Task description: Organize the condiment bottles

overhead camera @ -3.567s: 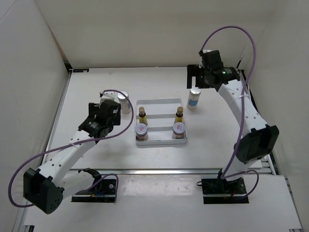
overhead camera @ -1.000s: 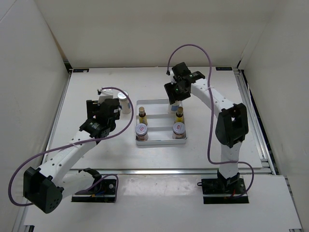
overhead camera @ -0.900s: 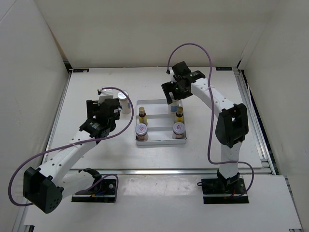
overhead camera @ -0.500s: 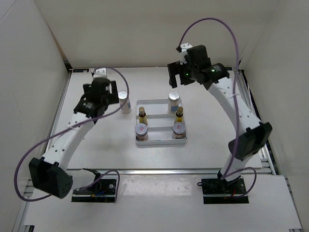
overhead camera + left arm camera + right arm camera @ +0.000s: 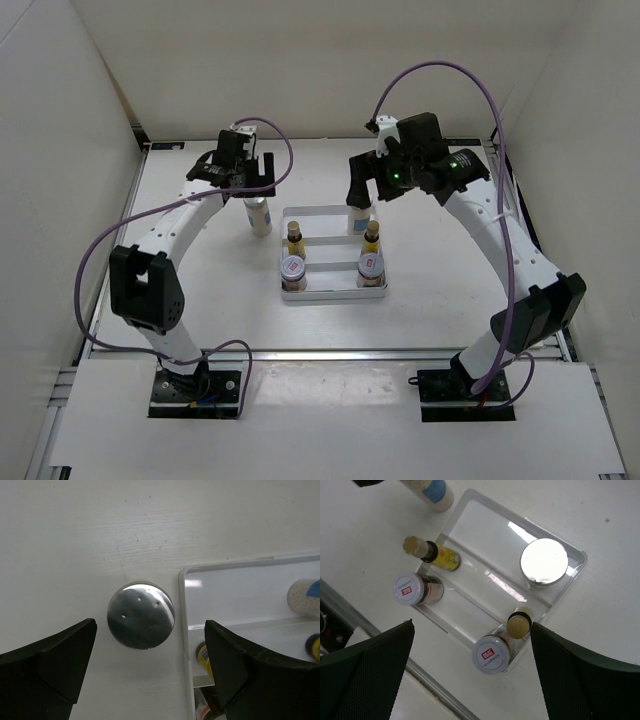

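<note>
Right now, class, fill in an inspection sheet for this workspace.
Surface: white table, white tray at its middle.
Job's things: two yellow bottles, two white-topped jars and one shaker in the tray; second shaker on the table, left of it.
Clutter: nothing seen.
Grippers: left gripper open above the second shaker; right gripper open, empty, above the tray.
Cables: a purple cable loops along each arm.
Surroundings: white walls on three sides.
</note>
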Robot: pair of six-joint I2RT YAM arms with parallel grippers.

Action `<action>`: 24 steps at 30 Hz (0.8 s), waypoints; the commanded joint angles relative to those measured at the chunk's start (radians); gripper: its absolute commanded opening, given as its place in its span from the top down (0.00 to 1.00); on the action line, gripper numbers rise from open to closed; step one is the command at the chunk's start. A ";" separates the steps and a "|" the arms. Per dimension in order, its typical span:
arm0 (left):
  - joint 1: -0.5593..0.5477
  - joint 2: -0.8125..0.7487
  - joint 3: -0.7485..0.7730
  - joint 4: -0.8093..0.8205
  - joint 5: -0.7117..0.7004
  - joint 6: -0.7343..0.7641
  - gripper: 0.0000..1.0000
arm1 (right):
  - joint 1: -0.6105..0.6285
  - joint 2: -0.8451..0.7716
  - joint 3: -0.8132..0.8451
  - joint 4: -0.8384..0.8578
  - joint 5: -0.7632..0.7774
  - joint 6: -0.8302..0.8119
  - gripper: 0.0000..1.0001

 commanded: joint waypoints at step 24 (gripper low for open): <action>0.004 0.069 0.187 -0.086 0.066 0.028 0.64 | -0.002 -0.150 -0.108 -0.066 -0.112 -0.031 0.00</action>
